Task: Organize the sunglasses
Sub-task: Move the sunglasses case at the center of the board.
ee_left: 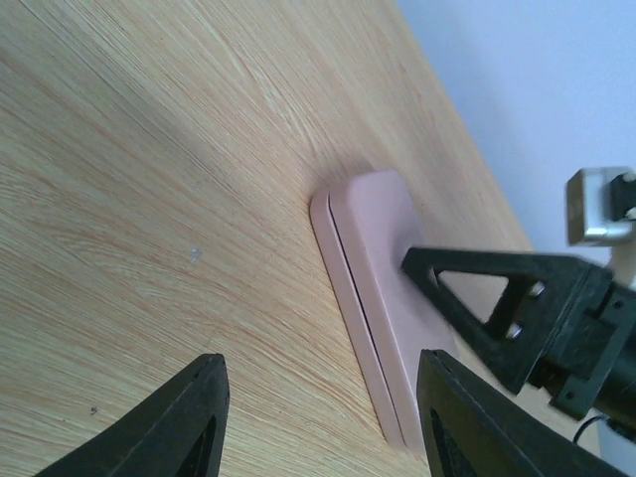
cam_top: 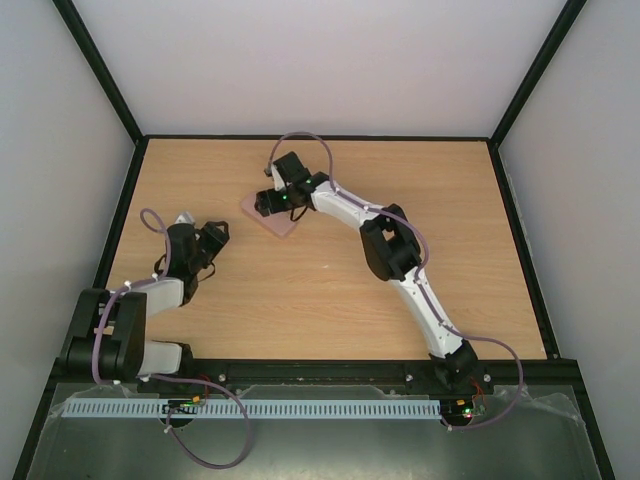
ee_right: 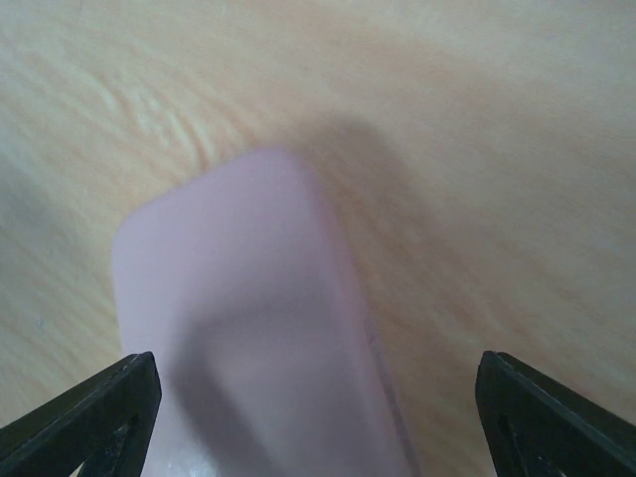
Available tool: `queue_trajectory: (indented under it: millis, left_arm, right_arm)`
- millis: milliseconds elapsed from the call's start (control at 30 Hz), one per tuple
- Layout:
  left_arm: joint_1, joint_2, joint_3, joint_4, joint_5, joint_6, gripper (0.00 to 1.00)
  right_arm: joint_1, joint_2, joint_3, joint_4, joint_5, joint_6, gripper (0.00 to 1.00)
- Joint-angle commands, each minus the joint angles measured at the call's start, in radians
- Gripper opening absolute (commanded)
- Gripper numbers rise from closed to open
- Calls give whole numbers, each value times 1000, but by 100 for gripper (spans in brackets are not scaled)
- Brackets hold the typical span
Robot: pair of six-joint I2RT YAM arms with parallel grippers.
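Note:
A pink case [cam_top: 280, 224] lies shut on the wooden table at the back centre. It also shows in the left wrist view [ee_left: 383, 248] and the right wrist view [ee_right: 238, 318]. The sunglasses are not in view in any frame. My right gripper [cam_top: 268, 203] is open and sits low over the case's top, its jaws spread wide [ee_right: 313, 363]. One of its fingers [ee_left: 477, 288] shows above the lid. My left gripper [cam_top: 215, 235] is open and empty to the left of the case, pointing at its side [ee_left: 320, 360].
A black frame rail [cam_top: 120, 215] runs along the table's left side, another along the right [cam_top: 520, 240]. White walls close the back and both sides. No cloth shows in any view.

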Motion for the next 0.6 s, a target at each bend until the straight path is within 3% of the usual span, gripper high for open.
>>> queue_trajectory:
  millis: [0, 267, 567]
  left_arm:
    - [19, 6, 24, -13, 16, 23, 55]
    - [79, 27, 58, -29, 55, 32, 54]
    - [121, 91, 126, -34, 106, 55, 54]
  right_arm:
    - [41, -19, -73, 23, -87, -72, 88]
    - [113, -59, -179, 28, -40, -176, 85]
    - [177, -252, -552, 152, 1, -273, 81]
